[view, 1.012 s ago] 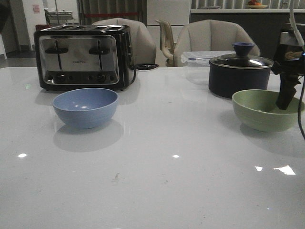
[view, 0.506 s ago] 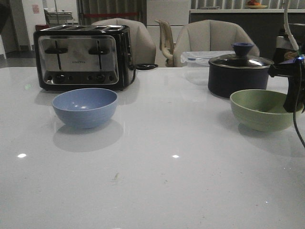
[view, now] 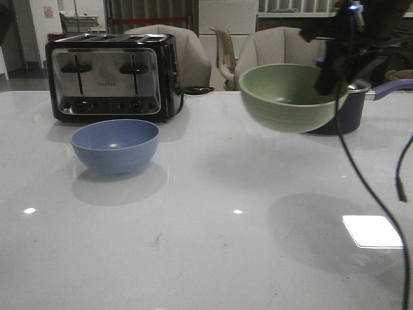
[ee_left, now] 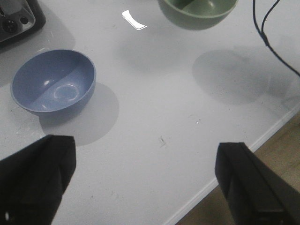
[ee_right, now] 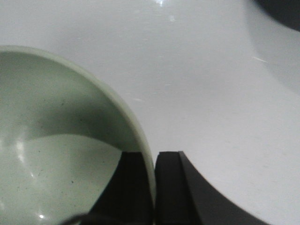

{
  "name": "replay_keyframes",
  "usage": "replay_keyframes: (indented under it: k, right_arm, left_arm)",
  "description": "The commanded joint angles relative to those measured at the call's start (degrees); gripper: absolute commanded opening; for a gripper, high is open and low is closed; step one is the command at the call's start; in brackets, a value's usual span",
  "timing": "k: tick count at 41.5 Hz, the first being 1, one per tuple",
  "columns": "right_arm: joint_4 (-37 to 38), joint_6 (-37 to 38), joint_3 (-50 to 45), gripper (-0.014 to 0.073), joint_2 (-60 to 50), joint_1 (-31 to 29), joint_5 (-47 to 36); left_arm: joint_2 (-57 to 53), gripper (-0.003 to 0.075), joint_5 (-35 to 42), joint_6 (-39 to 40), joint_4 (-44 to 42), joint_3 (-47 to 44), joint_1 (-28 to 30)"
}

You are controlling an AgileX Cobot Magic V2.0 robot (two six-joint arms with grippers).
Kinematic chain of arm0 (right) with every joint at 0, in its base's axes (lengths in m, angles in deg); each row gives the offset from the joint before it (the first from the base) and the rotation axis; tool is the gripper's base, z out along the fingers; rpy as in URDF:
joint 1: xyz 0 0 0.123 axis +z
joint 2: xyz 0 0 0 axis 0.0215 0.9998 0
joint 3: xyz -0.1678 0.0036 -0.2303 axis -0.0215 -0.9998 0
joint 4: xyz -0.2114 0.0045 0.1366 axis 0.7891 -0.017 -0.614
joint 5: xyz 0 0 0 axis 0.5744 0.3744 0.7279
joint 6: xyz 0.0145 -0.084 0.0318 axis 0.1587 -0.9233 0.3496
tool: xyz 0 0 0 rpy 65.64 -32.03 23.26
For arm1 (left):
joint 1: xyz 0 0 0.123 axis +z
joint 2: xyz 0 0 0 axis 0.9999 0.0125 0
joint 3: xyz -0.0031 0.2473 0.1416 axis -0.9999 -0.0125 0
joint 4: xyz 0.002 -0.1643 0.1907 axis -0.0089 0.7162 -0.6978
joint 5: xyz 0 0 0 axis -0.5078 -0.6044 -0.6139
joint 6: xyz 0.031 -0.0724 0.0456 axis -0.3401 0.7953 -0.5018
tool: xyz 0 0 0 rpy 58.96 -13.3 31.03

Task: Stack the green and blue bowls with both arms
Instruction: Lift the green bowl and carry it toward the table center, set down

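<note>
The green bowl [view: 284, 97] hangs in the air right of the table's middle, tilted toward me. My right gripper [view: 330, 72] is shut on its right rim; in the right wrist view one finger is inside the green bowl [ee_right: 56, 140] and one outside, the gripper [ee_right: 153, 173] pinching the wall. The blue bowl [view: 115, 145] stands upright on the table at the left, in front of the toaster. In the left wrist view the blue bowl [ee_left: 53, 82] lies ahead of my left gripper [ee_left: 145, 178], which is open, empty and high above the table's near edge. The green bowl [ee_left: 199, 11] shows there too.
A black and chrome toaster [view: 110, 76] stands at the back left. A dark lidded saucepan [view: 345, 106] with a blue handle sits behind the green bowl. Black cables [view: 361, 181] hang from the right arm. Chairs stand beyond the white table [view: 206, 245].
My right gripper has lifted the green bowl off the table at the far right and carried it up and leftward, in front of the saucepan. The blue bowl has not moved.
</note>
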Motion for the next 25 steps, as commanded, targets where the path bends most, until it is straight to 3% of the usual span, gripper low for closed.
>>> replay_keyframes:
  k: [1, 10, 19, 25]
  right_arm:
    - [-0.97, -0.73, 1.78, 0.0065, -1.75, 5.18, -1.08]
    - [-0.83, -0.73, 1.78, 0.0065, 3.24, 13.15, -2.21]
    - [-1.26, -0.73, 1.78, 0.0075, 7.19, 14.46, -2.74]
    - [-1.26, -0.73, 1.78, 0.0197, 8.61, 14.46, -2.46]
  left_arm:
    - [-0.10, 0.0657, 4.35, 0.01, 1.01, 1.69, -0.54]
    - [-0.10, 0.0657, 4.35, 0.01, 1.01, 1.69, -0.54]
    - [-0.10, 0.0657, 4.35, 0.01, 1.01, 1.69, -0.54]
    - [-0.10, 0.0657, 4.35, 0.01, 1.01, 1.69, -0.54]
